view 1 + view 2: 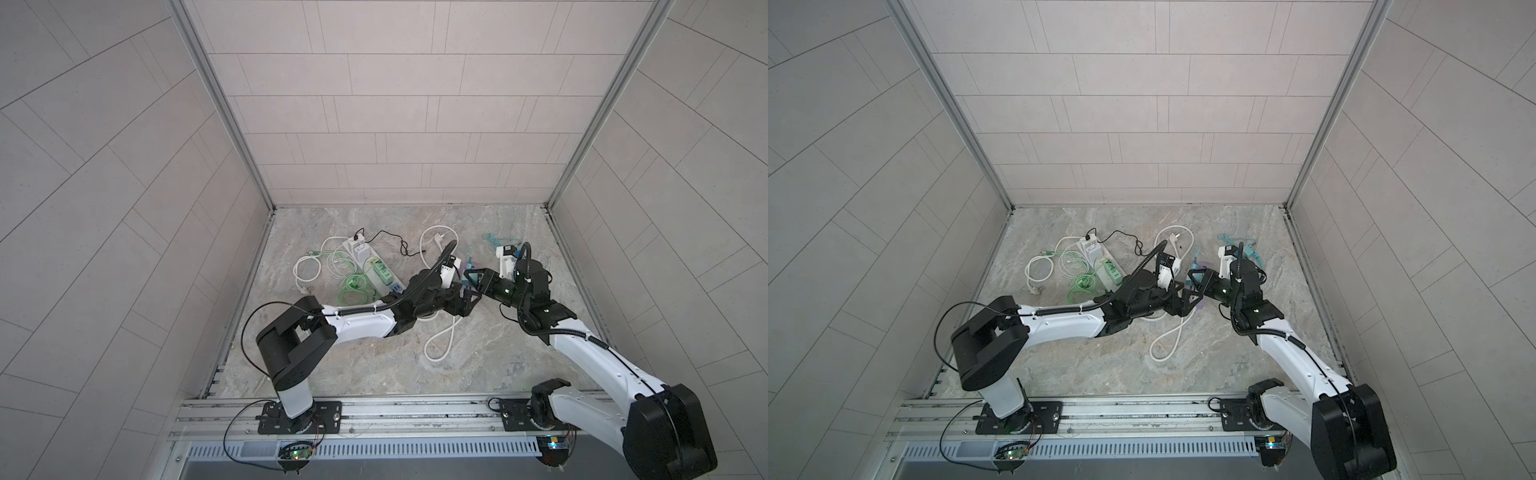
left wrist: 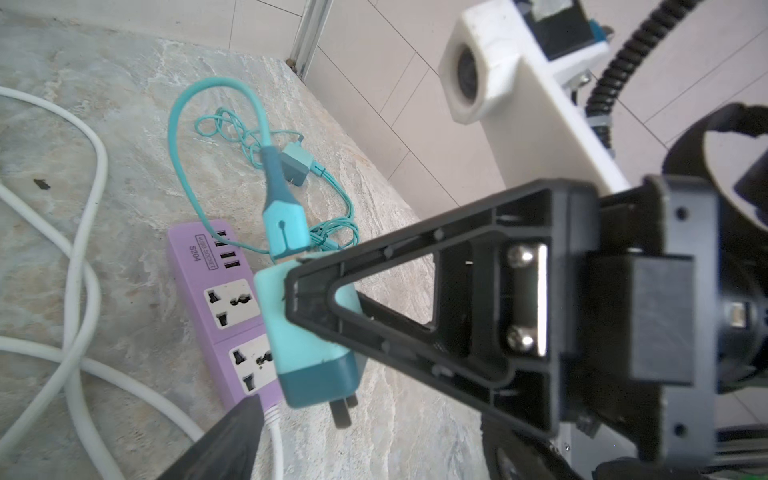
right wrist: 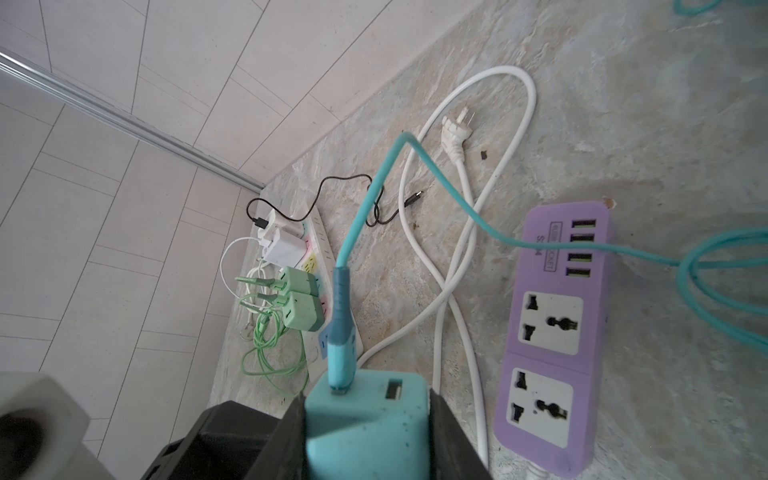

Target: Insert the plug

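The plug (image 3: 365,428) is a teal charger block with a darker prong end (image 2: 320,382). A teal USB cable (image 3: 345,299) is plugged into its back. My right gripper (image 3: 368,415) is shut on the plug's two sides and holds it off the table. It hangs beside the purple power strip (image 2: 195,282), by the two universal sockets (image 3: 548,320), and its prongs are in no socket. My left gripper (image 2: 374,453) stands open just beneath, with nothing between its fingers (image 2: 224,444). In both top views the two grippers (image 1: 463,306) (image 1: 1196,276) meet at mid-table.
A white power strip (image 3: 320,245) with two green chargers (image 3: 299,307) and a white charger lies at the back left. Loose white cord (image 3: 457,249) with its own plug, a black cable (image 3: 332,183), tangled teal cable and a small teal plug (image 2: 297,164) lie around. Tiled walls enclose three sides.
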